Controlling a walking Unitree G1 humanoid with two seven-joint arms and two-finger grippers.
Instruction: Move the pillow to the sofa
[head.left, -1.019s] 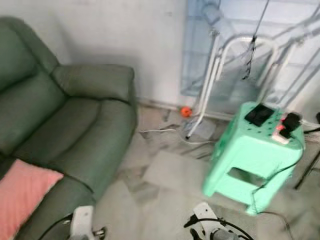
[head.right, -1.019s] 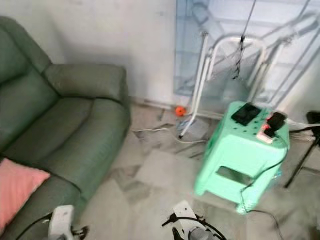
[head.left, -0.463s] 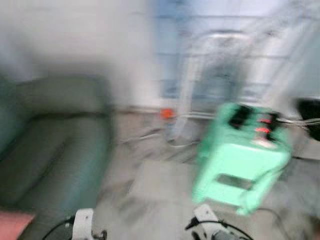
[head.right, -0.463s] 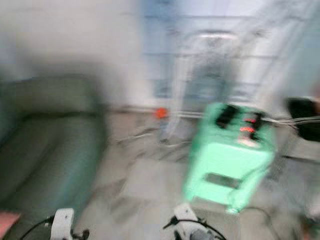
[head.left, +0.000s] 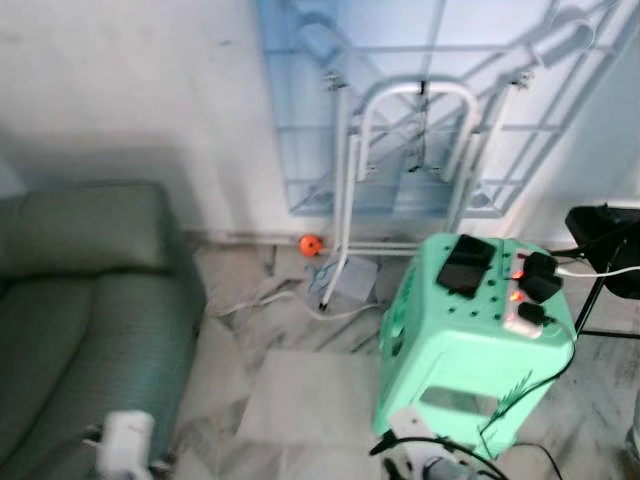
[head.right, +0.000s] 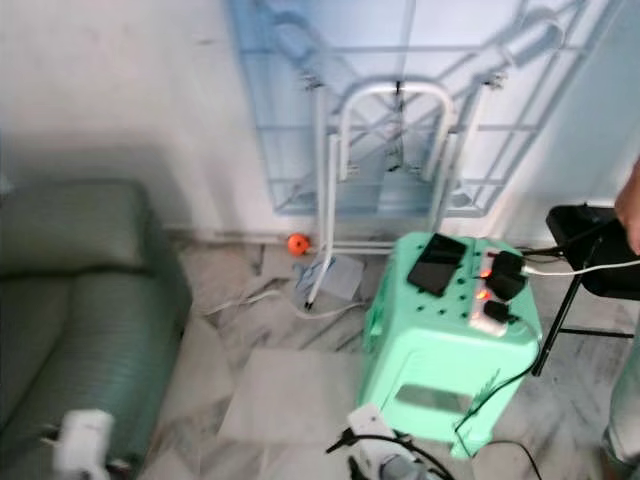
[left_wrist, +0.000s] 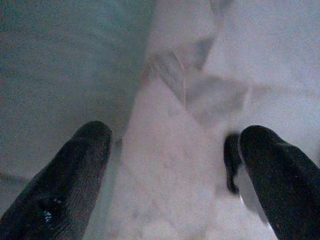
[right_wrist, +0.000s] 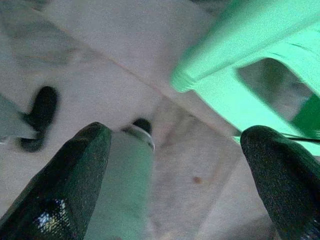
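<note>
The dark green sofa (head.left: 80, 300) fills the left side of the head views, its armrest (head.left: 85, 225) towards the wall. Both arms hang low at the bottom edge, the left wrist (head.left: 125, 445) beside the sofa's front and the right wrist (head.left: 420, 455) in front of the stool. In the left wrist view my left gripper (left_wrist: 175, 145) is open over marble floor beside the sofa's edge, with nothing between its fingers. My right gripper (right_wrist: 177, 142) is open too, above the floor close to the stool's leg (right_wrist: 235, 75).
A mint-green plastic stool (head.left: 470, 340) carrying a power strip and black adapters stands right of centre. Behind it a white folding rack (head.left: 410, 170) leans on a blue grid panel. An orange ball (head.left: 311, 243) and a white cable (head.left: 270, 295) lie by the wall. A person's hand (head.right: 630, 205) shows at the right edge.
The camera has swung right and steadied after a blur. The sofa now sits further left, the pink pillow has slid out at the lower left, and the stool is nearer centre.
</note>
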